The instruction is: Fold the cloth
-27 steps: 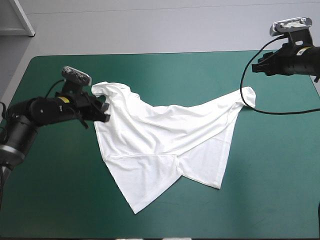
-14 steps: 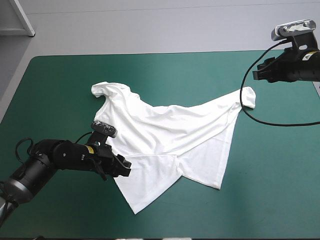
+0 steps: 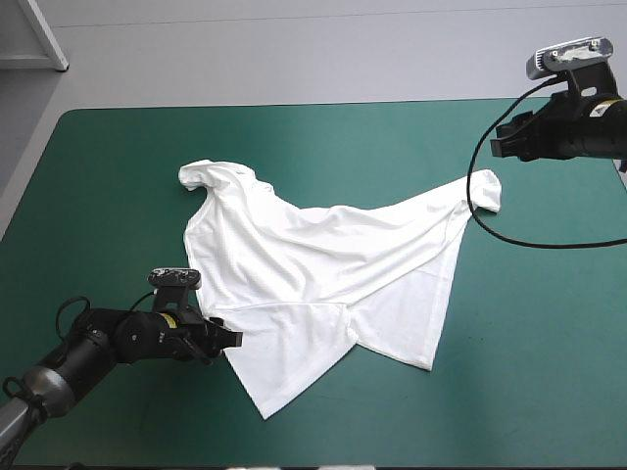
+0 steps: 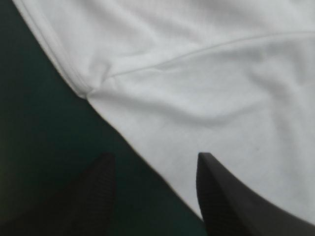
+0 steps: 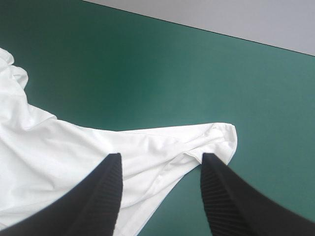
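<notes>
My left claw (image 3: 231, 336), jaws apart, sits at the left edge of the white T-shirt (image 3: 323, 274) on the teal-green table (image 3: 108, 166). My right claw (image 3: 498, 145), also apart, hovers near its far sleeve.

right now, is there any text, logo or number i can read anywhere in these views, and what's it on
No text can be read in any view.
T-shirt: plain white, no print or tag showing.
left arm's yellow label: too small to read.
right arm's yellow label: too small to read.
teal-green cover: no markings.
</notes>
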